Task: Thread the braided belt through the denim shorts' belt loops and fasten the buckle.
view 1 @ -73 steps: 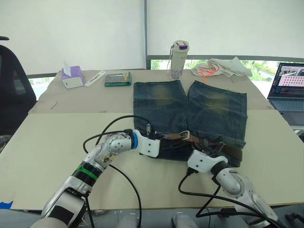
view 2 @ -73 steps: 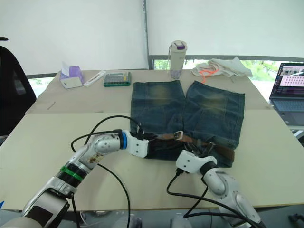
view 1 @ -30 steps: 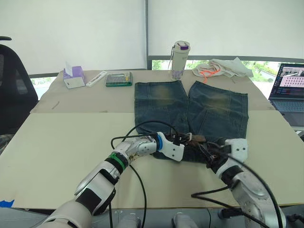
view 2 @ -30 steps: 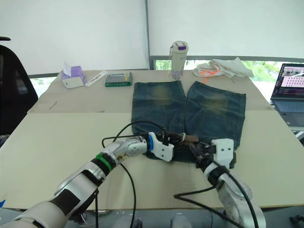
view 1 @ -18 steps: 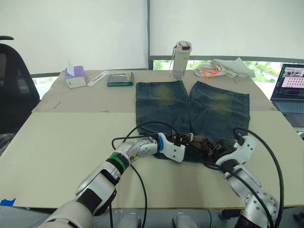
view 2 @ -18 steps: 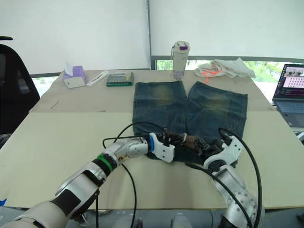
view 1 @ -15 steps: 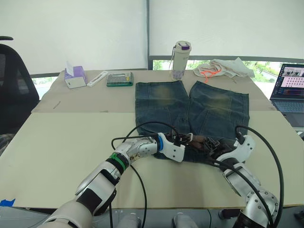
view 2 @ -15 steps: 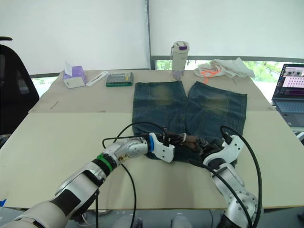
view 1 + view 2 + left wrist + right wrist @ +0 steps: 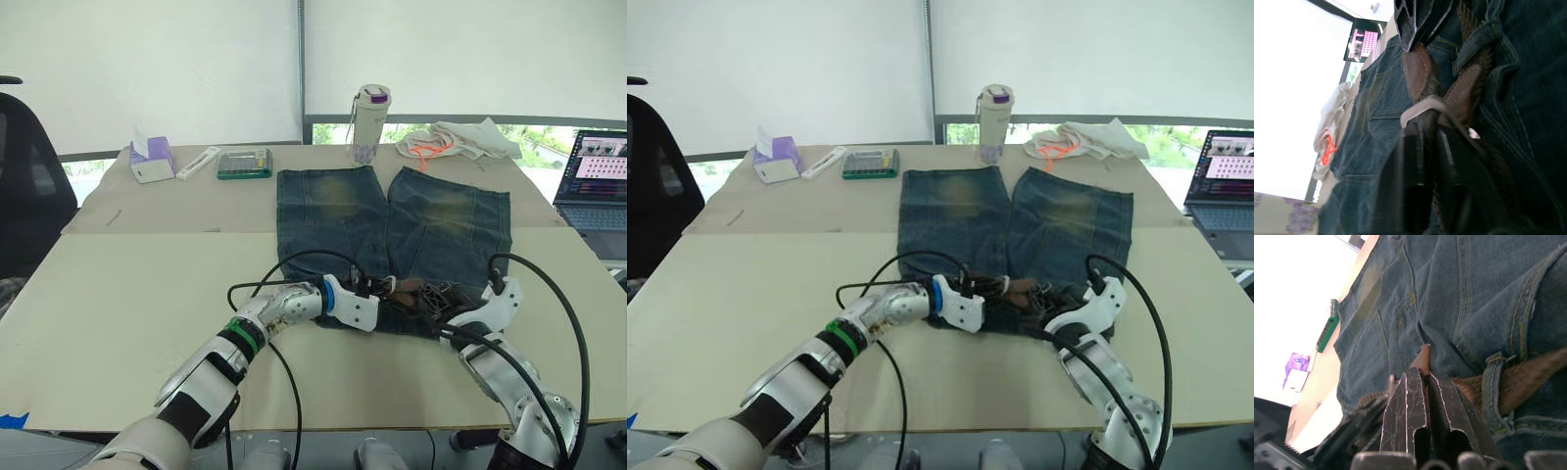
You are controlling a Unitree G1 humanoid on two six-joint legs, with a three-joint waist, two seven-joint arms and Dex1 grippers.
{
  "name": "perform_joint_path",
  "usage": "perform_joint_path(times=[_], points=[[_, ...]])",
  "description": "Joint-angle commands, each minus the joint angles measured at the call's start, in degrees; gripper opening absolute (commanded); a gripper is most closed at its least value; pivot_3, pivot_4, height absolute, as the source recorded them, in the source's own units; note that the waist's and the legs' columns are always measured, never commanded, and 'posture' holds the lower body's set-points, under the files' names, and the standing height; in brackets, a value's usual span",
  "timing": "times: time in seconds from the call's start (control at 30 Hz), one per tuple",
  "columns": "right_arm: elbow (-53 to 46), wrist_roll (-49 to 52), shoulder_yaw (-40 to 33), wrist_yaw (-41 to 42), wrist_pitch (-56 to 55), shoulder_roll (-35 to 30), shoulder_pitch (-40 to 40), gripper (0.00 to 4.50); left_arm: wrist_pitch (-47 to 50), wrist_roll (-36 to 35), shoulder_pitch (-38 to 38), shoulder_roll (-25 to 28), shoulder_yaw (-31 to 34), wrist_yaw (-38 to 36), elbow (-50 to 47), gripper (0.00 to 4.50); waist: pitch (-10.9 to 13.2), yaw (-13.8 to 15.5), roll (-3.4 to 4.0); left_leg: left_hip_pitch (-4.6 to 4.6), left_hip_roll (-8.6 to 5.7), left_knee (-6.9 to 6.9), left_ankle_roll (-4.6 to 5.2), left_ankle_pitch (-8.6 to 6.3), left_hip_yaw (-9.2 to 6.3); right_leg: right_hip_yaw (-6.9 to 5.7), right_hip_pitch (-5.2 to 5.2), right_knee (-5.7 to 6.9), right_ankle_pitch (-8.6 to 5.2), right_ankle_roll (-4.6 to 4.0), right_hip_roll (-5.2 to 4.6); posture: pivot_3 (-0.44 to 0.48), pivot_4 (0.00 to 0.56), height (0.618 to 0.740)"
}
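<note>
Your 2 grippers — left (image 9: 384, 290) and right (image 9: 438, 297) — each pinch the belt (image 9: 1422, 85) at the shorts' (image 9: 392, 220) waistband.

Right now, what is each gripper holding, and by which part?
Both hold the braided belt at the shorts' waistband: the left gripper at the buckle end, the right gripper on the brown leather tip.

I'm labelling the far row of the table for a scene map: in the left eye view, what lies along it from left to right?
Tissue box → white remote-like bar → green case → bottle → white cloth with orange cord → laptop.
</note>
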Motion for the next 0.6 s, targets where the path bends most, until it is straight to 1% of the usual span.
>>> perform_joint_path(times=[0.03, 0.1, 0.2, 0.23, 0.27, 0.3, 0.33, 0.4, 0.47, 0.6], points=[[-1.53, 2.06, 0.92, 0.85, -2.21, -3.88, 0.45, 0.00, -2.62, 0.14, 0.67, 0.71, -0.05, 1.36, -2.22, 2.05, 0.00, -0.06, 0.00, 0.00, 0.00, 0.00, 0.00, 0.00, 0.01, 0.00, 0.00, 0.00, 0.00, 0.00, 0.00, 0.000, 0.150, 0.740], [-2.14, -0.03, 1.08, 3.46, -2.71, -8.02, 1.64, 0.00, -4.08, -2.99, 2.14, 1.33, 1.88, 1.46, -3.01, 2.75, 0.00, 0.03, 0.00, -0.02, -0.01, 0.00, 0.00, 0.00, 0.00, 0.00, 0.01, -0.01, -0.01, 0.01, 0.00, 0.000, 0.150, 0.740], [-3.50, -1.73, 0.03, 7.72, -3.09, -15.23, 3.97, 0.00, -8.45, -16.46, 6.19, 1.20, 6.95, -3.18, -5.23, 3.75, 0.01, -0.02, 0.08, -0.04, -0.01, 0.00, 0.04, -0.02, 0.01, 0.04, 0.00, -0.03, -0.01, 0.02, -0.03, 0.000, 0.150, 0.740], [-3.55, -1.65, 0.01, 8.30, -3.52, -16.47, 4.45, 0.00, -8.88, -19.56, 7.02, 1.00, 7.90, -4.92, -5.76, 4.06, 0.01, -0.06, 0.06, -0.05, 0.03, 0.00, 0.04, -0.03, -0.04, 0.05, 0.00, -0.03, -0.01, 0.02, -0.06, 0.000, 0.150, 0.740], [-3.46, -1.22, -0.25, 8.49, -4.02, -17.51, 4.74, 0.00, -6.41, -24.92, 8.36, 0.05, 10.07, -7.21, -7.17, 4.39, 0.02, -0.07, 0.05, -0.04, 0.03, 0.00, 0.05, -0.03, -0.05, 0.05, 0.00, -0.05, -0.01, 0.02, -0.04, 0.000, 0.150, 0.740], [-3.44, -1.38, -0.35, 8.98, -4.33, -18.76, 5.00, 0.00, -3.29, -29.78, 9.48, -0.85, 12.43, -8.86, -8.42, 4.39, 0.02, -0.10, 0.06, -0.04, 0.03, 0.01, 0.05, -0.03, -0.05, 0.05, 0.00, -0.07, -0.01, 0.02, -0.02, 0.000, 0.150, 0.740], [-3.42, -1.55, -0.30, 9.36, -4.63, -19.69, 5.23, 0.00, -0.93, -33.01, 10.23, -1.46, 14.12, -10.06, -9.41, 4.39, 0.02, -0.14, 0.07, -0.02, 0.06, 0.02, 0.05, -0.03, -0.05, 0.05, 0.00, -0.05, -0.01, 0.02, 0.00, 0.000, 0.150, 0.740], [-2.96, -2.43, -0.75, 10.44, -5.29, -21.83, 5.61, 0.00, 2.79, -36.16, 11.45, -0.65, 16.41, -13.42, -9.31, 4.39, 0.02, -0.14, 0.08, -0.02, 0.07, 0.06, 0.05, -0.03, -0.04, 0.06, 0.01, -0.04, -0.03, 0.03, 0.02, 0.000, 0.150, 0.740], [-2.22, -4.00, -1.56, 11.88, -5.80, -24.05, 6.16, 0.00, 4.88, -36.48, 12.56, 1.37, 17.05, -17.05, -8.05, 4.39, -0.01, -0.18, 0.13, -0.01, 0.04, 0.07, 0.06, -0.03, 0.05, 0.07, 0.04, -0.05, -0.03, 0.04, 0.03, 0.000, 0.150, 0.740], [-1.32, -8.13, -1.95, 15.57, -6.55, -28.31, 7.81, 0.00, 8.29, -37.29, 13.94, 3.07, 17.16, -23.11, -7.29, 4.39, -0.02, -0.17, 0.14, 0.00, 0.03, 0.07, 0.16, -0.09, 0.08, 0.07, 0.04, -0.05, -0.04, 0.03, 0.05, 0.000, 0.150, 0.740]])
